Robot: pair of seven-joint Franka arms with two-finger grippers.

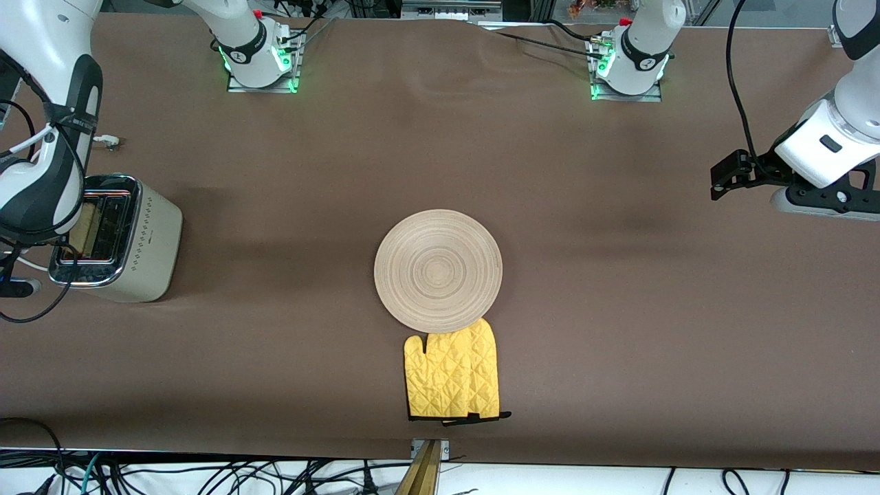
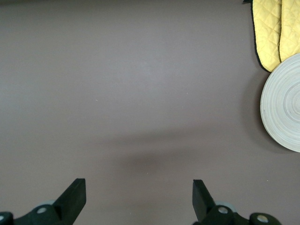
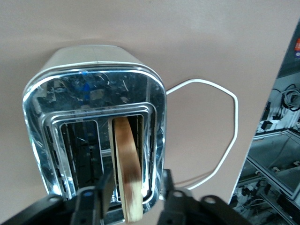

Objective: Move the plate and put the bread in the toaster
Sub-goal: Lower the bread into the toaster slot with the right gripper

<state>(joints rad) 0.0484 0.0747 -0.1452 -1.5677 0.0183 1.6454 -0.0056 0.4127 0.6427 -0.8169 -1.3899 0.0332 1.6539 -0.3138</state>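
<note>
The cream-beige toaster (image 1: 148,240) with its chrome top (image 3: 93,89) stands at the right arm's end of the table. The bread (image 3: 127,164) stands on edge in one slot, its top sticking out; it shows as a tan strip in the front view (image 1: 86,230). My right gripper (image 3: 136,185) hangs over the toaster, open, a finger on each side of the slice, with a gap at one finger. The round wooden plate (image 1: 438,271) lies mid-table, its nearer edge overlapping the yellow oven mitt (image 1: 454,377). My left gripper (image 1: 725,180) is open and empty (image 2: 138,183) above bare table at the left arm's end.
The toaster's white cord (image 3: 225,136) loops over the table beside the toaster. The plate's edge (image 2: 283,108) and the mitt (image 2: 274,33) show in the left wrist view. The right arm's wrist (image 1: 41,185) covers part of the toaster. A power strip (image 1: 825,203) lies under the right arm.
</note>
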